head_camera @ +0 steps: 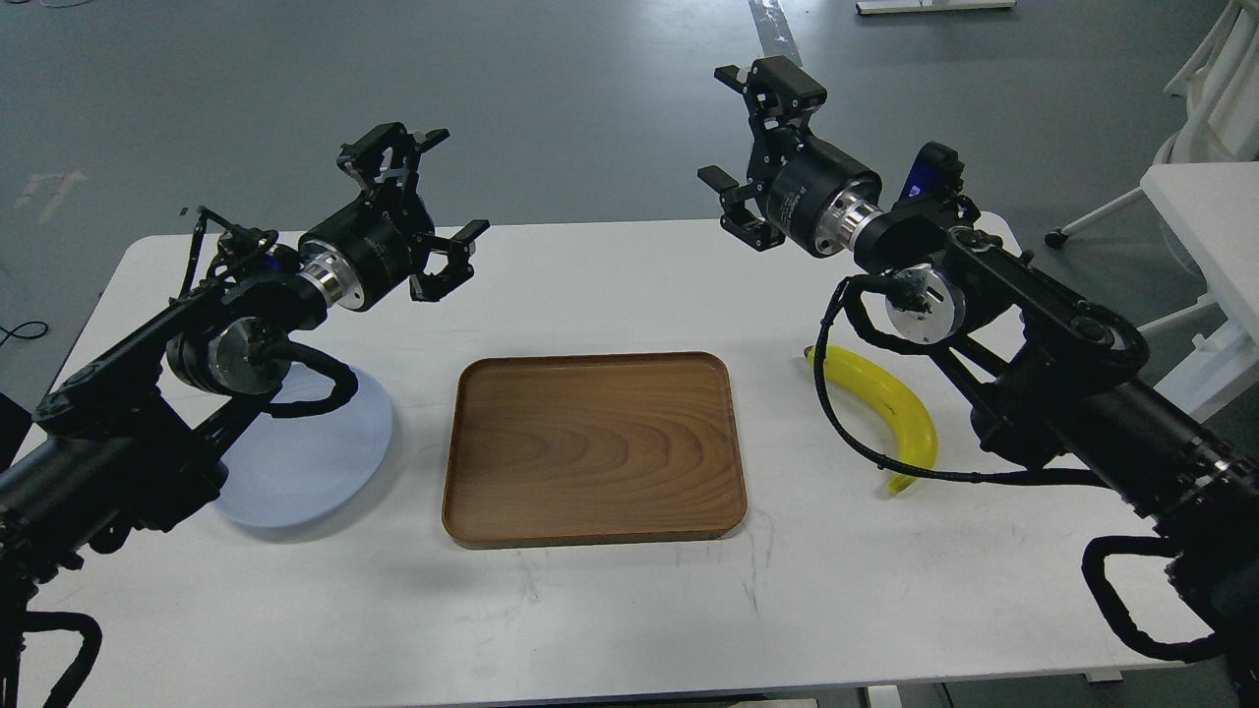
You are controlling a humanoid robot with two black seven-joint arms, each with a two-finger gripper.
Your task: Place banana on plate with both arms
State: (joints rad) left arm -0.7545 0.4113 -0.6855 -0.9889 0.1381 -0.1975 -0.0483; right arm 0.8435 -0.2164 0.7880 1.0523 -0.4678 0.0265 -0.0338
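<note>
A curved yellow banana (890, 408) lies on the white table at the right, partly crossed by a black cable of my right arm. The pale blue-grey plate (310, 457) sits at the left, half hidden under my left arm. My left gripper (425, 202) hangs above the table's far left part, open and empty, well away from the plate. My right gripper (743, 138) is raised over the table's far edge, also open and empty, above and left of the banana.
A rectangular brown wooden tray (593, 447) lies empty in the middle of the white table (629, 610), between plate and banana. White furniture (1205, 211) stands beyond the table's right end. Grey floor lies behind.
</note>
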